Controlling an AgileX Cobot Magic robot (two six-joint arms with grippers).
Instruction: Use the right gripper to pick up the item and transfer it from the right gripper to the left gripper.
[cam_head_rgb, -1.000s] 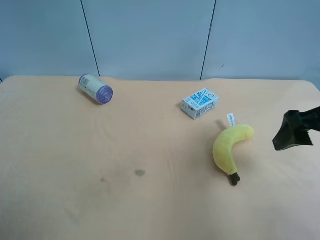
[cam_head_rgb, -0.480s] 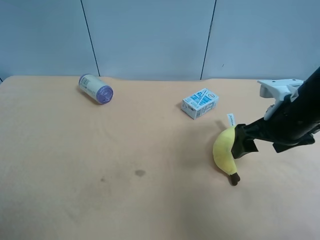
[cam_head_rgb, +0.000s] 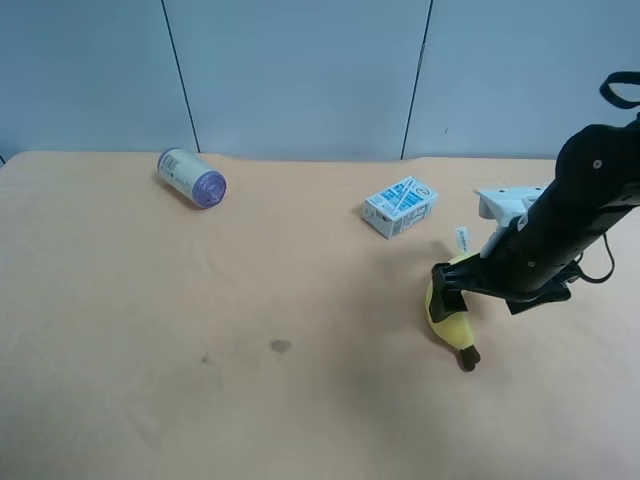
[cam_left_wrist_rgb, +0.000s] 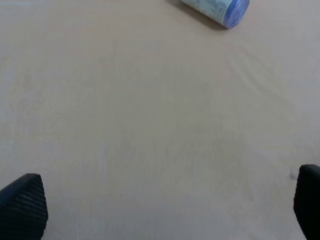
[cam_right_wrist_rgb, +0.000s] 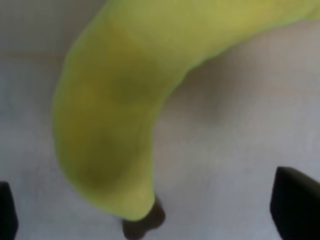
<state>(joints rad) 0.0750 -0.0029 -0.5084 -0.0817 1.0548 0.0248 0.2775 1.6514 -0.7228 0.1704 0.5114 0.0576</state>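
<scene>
The yellow plush banana (cam_head_rgb: 446, 322) lies on the tan table (cam_head_rgb: 300, 400), with its dark stem tip (cam_head_rgb: 468, 356) toward the front and its white tag (cam_head_rgb: 461, 239) toward the back. My right gripper (cam_head_rgb: 451, 285), on the black arm with the white bracket (cam_head_rgb: 505, 205), is down over the banana's middle. In the right wrist view the banana (cam_right_wrist_rgb: 115, 115) fills the frame between the gripper's (cam_right_wrist_rgb: 150, 207) spread fingertips (cam_right_wrist_rgb: 295, 205), and the gripper is open. My left gripper (cam_left_wrist_rgb: 165, 202) is open and empty over bare table. It is out of the exterior view.
A blue-and-white carton (cam_head_rgb: 400, 206) lies just behind and left of the banana. A purple-lidded can (cam_head_rgb: 192, 177) lies on its side at the back left, and it also shows in the left wrist view (cam_left_wrist_rgb: 217, 7). A small dark stain (cam_head_rgb: 280, 346) marks the table's middle.
The right arm has come in from the exterior view's right edge and lowered its gripper onto the banana's middle. The banana, carton and can have not moved.
</scene>
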